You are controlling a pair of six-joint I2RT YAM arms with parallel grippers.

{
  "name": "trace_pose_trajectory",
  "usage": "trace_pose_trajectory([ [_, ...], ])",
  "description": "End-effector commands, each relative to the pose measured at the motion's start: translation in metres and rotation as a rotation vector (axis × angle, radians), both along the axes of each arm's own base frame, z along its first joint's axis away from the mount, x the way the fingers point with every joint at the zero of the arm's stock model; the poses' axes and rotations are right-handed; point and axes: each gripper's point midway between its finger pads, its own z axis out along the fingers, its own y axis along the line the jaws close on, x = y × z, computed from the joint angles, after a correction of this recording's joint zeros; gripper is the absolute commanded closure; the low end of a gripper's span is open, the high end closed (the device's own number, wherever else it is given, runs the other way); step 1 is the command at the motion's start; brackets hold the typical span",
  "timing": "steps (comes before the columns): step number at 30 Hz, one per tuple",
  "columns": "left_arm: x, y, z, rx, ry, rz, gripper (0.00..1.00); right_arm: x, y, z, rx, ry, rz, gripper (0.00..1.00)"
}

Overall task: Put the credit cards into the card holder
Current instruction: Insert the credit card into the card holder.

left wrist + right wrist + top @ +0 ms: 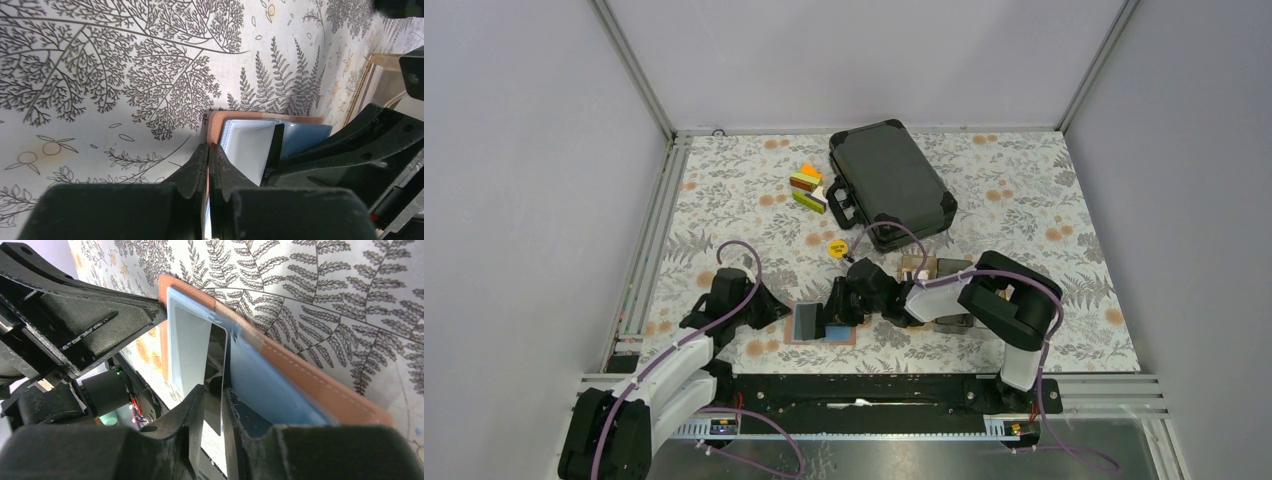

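The salmon-pink card holder lies open on the patterned table near the front edge, its blue-grey pockets up. My left gripper is shut on its left flap; in the left wrist view the pink edge runs between the closed fingertips of the left gripper. A grey, shiny credit card stands on edge in the card holder, leaning over the left pocket. My right gripper straddles the card's near edge with its jaws slightly apart and a gap on one side. In the left wrist view the card is dark.
A black hard case lies at the back centre, with coloured blocks to its left and a round yellow disc in front. A clear compartment tray sits under the right arm, its rim close to the wallet.
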Motion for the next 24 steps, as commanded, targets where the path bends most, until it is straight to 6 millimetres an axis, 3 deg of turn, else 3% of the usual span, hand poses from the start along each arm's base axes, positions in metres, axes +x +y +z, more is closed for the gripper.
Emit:
trace_pose_trajectory([
  [1,0.003,-0.002,0.004,-0.016,-0.022,0.006,1.00,-0.001,-0.018,-0.003,-0.122,-0.066,-0.006,0.70],
  [5,0.003,-0.002,0.005,-0.015,-0.026,0.007,1.00,0.000,-0.025,0.003,-0.148,-0.096,-0.013,0.65],
  [9,0.002,-0.002,0.004,-0.015,-0.024,0.004,1.00,-0.004,-0.020,0.005,-0.150,-0.096,0.004,0.65],
  [15,0.001,-0.002,0.004,-0.017,-0.025,0.006,1.00,-0.012,-0.003,0.003,-0.129,-0.079,0.041,0.70],
  [24,0.001,-0.001,0.004,-0.022,-0.028,0.018,1.00,-0.006,0.030,0.020,-0.085,-0.114,0.073,0.74],
])
